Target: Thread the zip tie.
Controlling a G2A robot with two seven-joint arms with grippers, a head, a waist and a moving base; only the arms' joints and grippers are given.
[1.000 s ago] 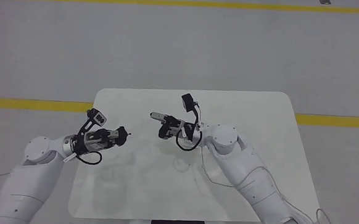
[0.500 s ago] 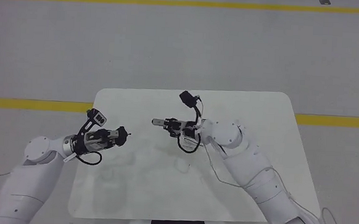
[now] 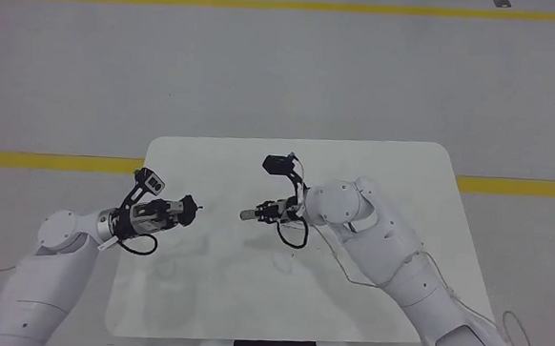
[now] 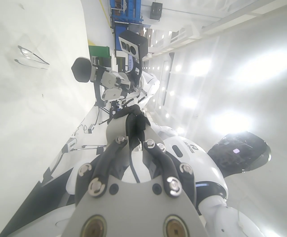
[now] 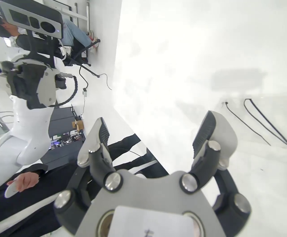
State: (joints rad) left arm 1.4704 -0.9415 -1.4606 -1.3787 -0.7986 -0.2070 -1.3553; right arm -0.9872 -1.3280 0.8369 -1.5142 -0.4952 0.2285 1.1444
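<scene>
Two thin black zip ties lie on the white table [image 3: 401, 181]: a straight one [image 5: 246, 122] and, beside it, a looped one [image 5: 265, 119]. They show as a small curved shape [image 4: 31, 58] in the left wrist view. My right gripper [image 5: 155, 119] hangs open above the table's middle [image 3: 248, 213], a little short of the ties, with nothing between its fingers. My left gripper [image 4: 136, 116] is held above the table's left side [image 3: 187, 209], pads pressed together and pointing at the right gripper. A thin black strand runs back from between its pads; I cannot tell what it is.
The table's left edge [image 5: 116, 67] drops to the floor, with cables and a stand beyond it. Bare tabletop [image 3: 366, 283] lies around and in front of both grippers.
My right gripper has shifted a little toward the near side and down, and turned partway. The left arm has kept still.
</scene>
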